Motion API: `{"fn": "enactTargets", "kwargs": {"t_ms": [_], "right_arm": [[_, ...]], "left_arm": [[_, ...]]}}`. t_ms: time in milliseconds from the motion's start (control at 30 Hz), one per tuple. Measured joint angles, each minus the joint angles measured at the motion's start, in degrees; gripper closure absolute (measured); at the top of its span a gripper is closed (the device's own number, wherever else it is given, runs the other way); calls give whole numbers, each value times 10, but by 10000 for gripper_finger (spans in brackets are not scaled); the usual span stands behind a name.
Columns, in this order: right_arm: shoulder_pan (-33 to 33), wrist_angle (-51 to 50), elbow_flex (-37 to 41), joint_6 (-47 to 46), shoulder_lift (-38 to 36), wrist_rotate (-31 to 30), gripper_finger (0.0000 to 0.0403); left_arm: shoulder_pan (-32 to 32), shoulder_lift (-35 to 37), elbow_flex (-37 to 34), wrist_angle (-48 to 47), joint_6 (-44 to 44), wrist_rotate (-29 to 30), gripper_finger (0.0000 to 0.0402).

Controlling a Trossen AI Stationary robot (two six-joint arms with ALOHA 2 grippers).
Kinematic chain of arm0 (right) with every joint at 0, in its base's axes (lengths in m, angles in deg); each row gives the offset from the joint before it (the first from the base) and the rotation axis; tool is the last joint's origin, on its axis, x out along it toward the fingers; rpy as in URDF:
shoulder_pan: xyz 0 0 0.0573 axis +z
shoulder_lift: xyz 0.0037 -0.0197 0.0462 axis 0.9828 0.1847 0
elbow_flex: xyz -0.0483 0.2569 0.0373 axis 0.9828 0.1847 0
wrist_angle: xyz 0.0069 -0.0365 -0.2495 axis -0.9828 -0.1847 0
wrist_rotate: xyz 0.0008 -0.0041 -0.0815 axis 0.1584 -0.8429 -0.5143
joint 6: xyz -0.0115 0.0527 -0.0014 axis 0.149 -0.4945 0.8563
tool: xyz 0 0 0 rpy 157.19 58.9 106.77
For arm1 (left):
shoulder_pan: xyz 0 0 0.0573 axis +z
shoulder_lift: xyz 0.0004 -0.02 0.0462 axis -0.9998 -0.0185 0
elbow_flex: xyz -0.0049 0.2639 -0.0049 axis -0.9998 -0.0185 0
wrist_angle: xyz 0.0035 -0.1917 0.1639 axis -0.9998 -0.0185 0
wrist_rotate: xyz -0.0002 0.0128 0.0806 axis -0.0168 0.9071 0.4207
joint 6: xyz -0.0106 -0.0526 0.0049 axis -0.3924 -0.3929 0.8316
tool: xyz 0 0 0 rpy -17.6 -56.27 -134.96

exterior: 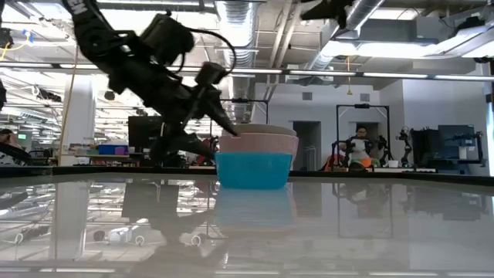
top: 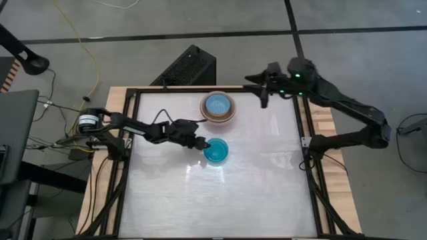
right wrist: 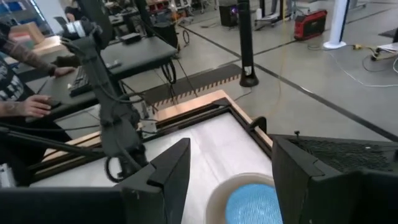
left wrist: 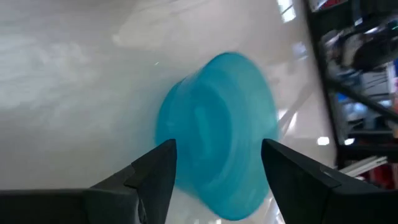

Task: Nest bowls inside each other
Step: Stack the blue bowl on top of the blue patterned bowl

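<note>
A teal-blue bowl (top: pixel 217 152) stands upright on the white table top, near its middle. My left gripper (top: pixel 200 143) is open at the bowl's left side. In the left wrist view its two fingers stand on either side of the bowl's wall (left wrist: pixel 211 143). Farther back stands a stack of larger pinkish bowls (top: pixel 218 107) with a light blue bowl (right wrist: pixel 252 202) resting inside it. In the low view this stack (exterior: pixel 266 140) shows behind the teal-blue bowl (exterior: pixel 253 170). My right gripper (right wrist: pixel 230 171) is open and empty, raised high over the far right of the table (top: pixel 264 92). My left gripper comes at the teal-blue bowl from the table's left, slanting down, with one finger (left wrist: pixel 163 163) on each side of the bowl's wall. The bowl stands on the table. Whether the fingers touch it, I cannot tell.
A dark frame (top: pixel 127 167) runs around the table top, on wooden boards. A black box (top: pixel 190 65) sits beyond the far edge. People sit at a desk (right wrist: pixel 37 81) beyond the table. The near half of the table top (top: pixel 213 200) is free room.
</note>
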Motion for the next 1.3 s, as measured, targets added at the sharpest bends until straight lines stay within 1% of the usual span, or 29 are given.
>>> {"fn": "enactTargets", "kwargs": {"t_ms": [133, 233, 333, 433, 467, 533, 667, 833, 933, 1000, 1133, 1300], "right_arm": [[11, -46, 0, -9, -46, -12, 212], [23, -71, 0, -15, -74, -31, 212], [38, -88, 0, -16, -97, -56, 212], [53, -108, 0, -16, -116, -84, 212], [58, -115, 0, -16, -120, -93, 212], [66, -129, 0, -16, -126, -107, 212], [78, -150, 0, -17, -129, -119, 212], [95, -154, 5, -20, -127, -121, 212], [107, -155, 17, -28, -127, -130, 212], [114, -157, 22, -30, -127, -131, 212], [121, -157, 24, -31, -127, -131, 212], [121, -156, 24, -31, -127, -132, 212]], "left_arm": [[-4, -41, 41, -55, 12, -22, 208], [-11, -65, 63, -67, 29, -36, 245], [-16, -76, 75, -64, 38, -48, 302], [-17, -74, 80, -47, 49, -46, 378], [-17, -71, 80, -36, 49, -47, 388], [-13, -64, 81, -3, 46, -45, 394], [0, -44, 81, 19, 38, -29, 400], [25, -6, 81, 9, 39, 3, 401], [52, 19, 81, -7, 51, 34, 401], [74, 36, 81, -12, 58, 43, 401], [123, 52, 107, -68, 89, 46, 401], [184, 40, 200, -163, 157, 20, 401]]}}
